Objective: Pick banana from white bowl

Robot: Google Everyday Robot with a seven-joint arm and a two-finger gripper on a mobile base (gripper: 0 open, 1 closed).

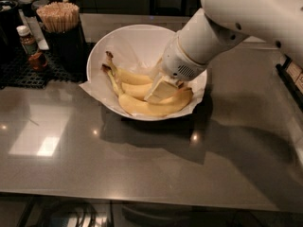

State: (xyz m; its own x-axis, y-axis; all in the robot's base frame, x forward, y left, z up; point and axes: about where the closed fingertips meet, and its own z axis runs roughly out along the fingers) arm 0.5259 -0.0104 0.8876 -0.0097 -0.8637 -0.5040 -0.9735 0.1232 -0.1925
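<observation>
The white bowl [102,56], wide and lined with crinkled white paper, stands at the back middle of the grey counter. Three yellow bananas [142,107] lie in it, stems pointing to the left. My gripper [157,88] reaches down into the bowl from the right and is low over the middle banana [133,90], touching or nearly touching it. The white arm covers part of the bowl's right side and the back two bananas' right ends.
A dark cup of wooden sticks [59,18] stands just left of the bowl on a black mat [28,74], with small bottles [28,44] beside it. The grey counter [142,164] stretches in front. A dark object sits at the right edge [291,77].
</observation>
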